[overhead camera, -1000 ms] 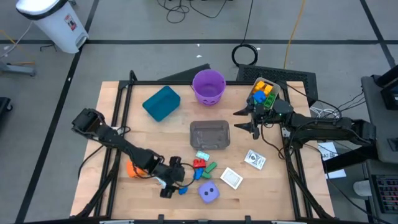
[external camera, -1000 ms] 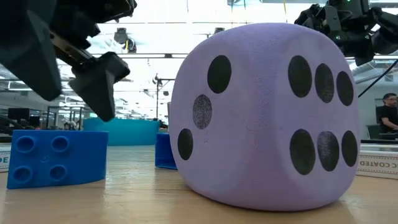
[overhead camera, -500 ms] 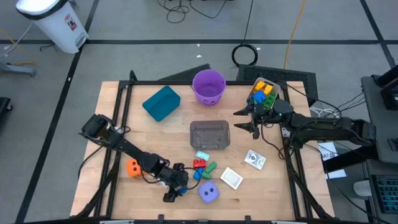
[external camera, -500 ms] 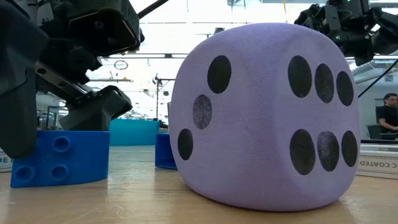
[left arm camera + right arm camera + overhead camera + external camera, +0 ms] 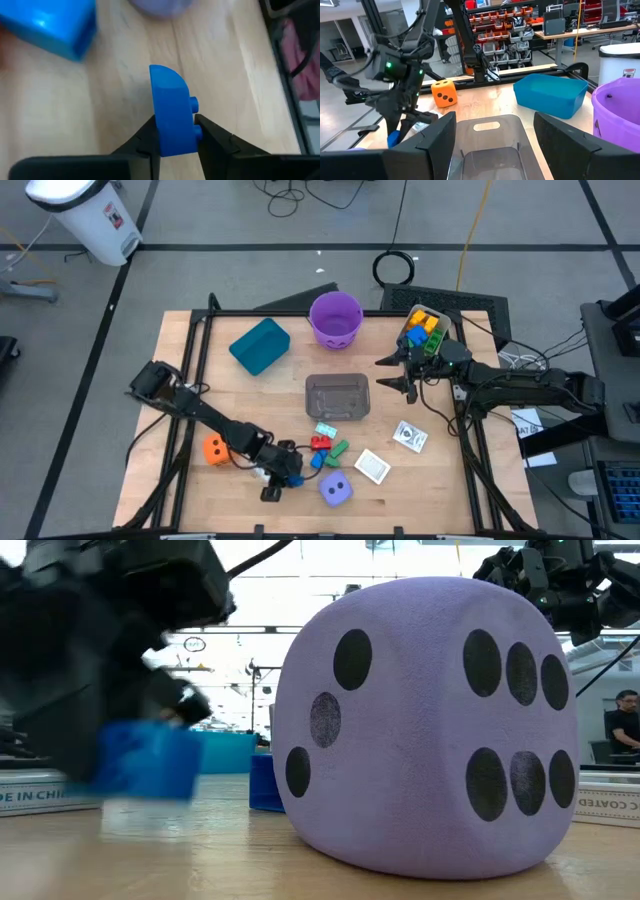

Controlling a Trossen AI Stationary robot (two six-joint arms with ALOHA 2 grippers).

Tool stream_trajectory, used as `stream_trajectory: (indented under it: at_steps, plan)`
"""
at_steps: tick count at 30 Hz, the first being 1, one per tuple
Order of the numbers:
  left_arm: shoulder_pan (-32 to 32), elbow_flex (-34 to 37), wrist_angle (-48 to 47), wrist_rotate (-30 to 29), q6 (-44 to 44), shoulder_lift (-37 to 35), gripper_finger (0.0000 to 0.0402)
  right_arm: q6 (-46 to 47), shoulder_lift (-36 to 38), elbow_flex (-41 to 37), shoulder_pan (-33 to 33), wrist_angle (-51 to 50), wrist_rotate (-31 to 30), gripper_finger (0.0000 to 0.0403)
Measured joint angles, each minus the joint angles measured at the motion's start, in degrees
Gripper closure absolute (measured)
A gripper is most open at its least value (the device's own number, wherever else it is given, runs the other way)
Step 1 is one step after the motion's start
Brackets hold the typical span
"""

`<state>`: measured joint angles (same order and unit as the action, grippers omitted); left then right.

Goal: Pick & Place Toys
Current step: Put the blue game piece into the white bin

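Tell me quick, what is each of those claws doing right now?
Left gripper: shut on the blue block.
Right gripper: open, holding nothing, raised just right of the clear tub.

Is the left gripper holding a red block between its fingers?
No, the left wrist view shows the left gripper shut on a blue block, with a finger pressing each side.
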<state>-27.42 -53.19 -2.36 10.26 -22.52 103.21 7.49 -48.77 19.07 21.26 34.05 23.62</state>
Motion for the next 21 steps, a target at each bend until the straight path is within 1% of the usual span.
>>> stream_trajectory:
  at_steps: [3,7,9,12,13,14,15,17,19,21]
  plan:
    - [1.05,0.0,-2.05,-1.8,1.92,-3.18,0.0305,0.0,0.0,0.0,0.0,0.03,-0.01,0.0161]
    - [2.27,0.0,-3.14,-8.65,6.17,-9.38,0.0305,0.0,0.0,0.0,0.0,0.24,-0.01,0.0161]
    - [3.15,-0.01,-1.24,-15.54,9.93,-12.48,0.0303,0.0,0.0,0.0,0.0,0.43,-0.01,0.0161]
    - [5.01,-0.02,1.92,-28.3,15.2,-15.73,0.0288,0.0,0.0,0.0,0.0,0.43,0.0,0.0161]
    - [6.01,-0.03,3.63,-31.76,17.09,-16.18,0.0286,0.0,0.0,0.0,0.0,0.42,-0.02,0.0161]
    - [7.25,-0.02,5.25,-34.04,19.07,-16.31,0.0285,0.0,0.0,0.0,0.0,0.41,-0.16,0.0161]
    - [8.59,-0.02,7.21,-35.26,21.01,-16.3,0.0286,0.0,0.0,0.0,-0.06,0.43,-0.74,0.0161]
    - [11.62,-0.02,11.55,-34.85,23.61,-16.17,0.0294,-0.06,-0.08,-0.02,-0.55,0.31,-2.51,0.0161]
    - [14.86,-0.04,16.28,-31.32,24.75,-15.31,0.0302,-0.97,-0.33,-0.02,-1.28,0.42,-4.45,0.0161]
    - [17.63,-0.01,18.64,-28.12,26.0,-14.8,0.0302,-3.27,-0.71,-0.03,-2.37,0.45,-5.7,0.0161]
